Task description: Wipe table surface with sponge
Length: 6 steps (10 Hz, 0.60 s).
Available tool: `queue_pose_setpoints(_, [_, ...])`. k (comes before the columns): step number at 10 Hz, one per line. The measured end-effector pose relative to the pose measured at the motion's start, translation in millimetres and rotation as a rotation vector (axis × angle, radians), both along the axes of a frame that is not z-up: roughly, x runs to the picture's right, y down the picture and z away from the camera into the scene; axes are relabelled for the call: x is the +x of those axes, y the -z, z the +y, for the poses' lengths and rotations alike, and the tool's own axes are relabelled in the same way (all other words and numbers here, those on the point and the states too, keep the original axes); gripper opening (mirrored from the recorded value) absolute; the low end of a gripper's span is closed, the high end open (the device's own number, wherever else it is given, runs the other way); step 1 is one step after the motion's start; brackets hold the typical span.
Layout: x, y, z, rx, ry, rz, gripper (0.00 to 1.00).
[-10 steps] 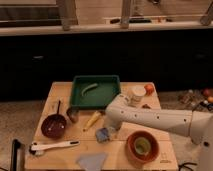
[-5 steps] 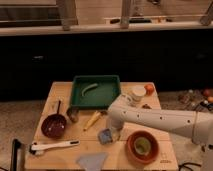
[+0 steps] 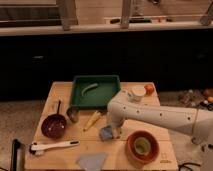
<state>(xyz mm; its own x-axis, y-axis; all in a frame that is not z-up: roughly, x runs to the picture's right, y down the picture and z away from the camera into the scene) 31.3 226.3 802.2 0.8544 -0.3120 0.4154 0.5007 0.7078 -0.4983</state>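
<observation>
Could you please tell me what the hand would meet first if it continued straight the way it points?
The hand points down over the middle of the light tan wooden tabletop, so it would probably meet the tabletop first; whether they touch is unclear.

We see an arm (image 3: 160, 117) cased in a smooth white shell, thick and rounded like a tube, its underside shaded soft grey. Toward the right edge of the view the casing swells into a broader white segment, with a greyer piece below it. At the other end the tube meets a bulbous white joint, rounded like a knuckle, and a shorter white section follows. The gripper (image 3: 114, 131) at its tip looks pale with darker parts. It sits low over the table surface (image 3: 60, 92), holding the sponge (image 3: 105, 133).
</observation>
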Motion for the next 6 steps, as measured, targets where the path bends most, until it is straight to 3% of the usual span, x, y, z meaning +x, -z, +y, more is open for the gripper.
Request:
queue_pose_setpoints(3, [-38.0, 9.7, -2.6, 0.016, 0.084, -0.071, 0.00])
queue_pose_setpoints(5, [-58.5, 18.4, 14.4, 0.006, 0.131, -0.119, 0.00])
queue_pose_setpoints(6, [-61.9, 21.4, 32.4, -0.012, 0.145, -0.139, 0.00])
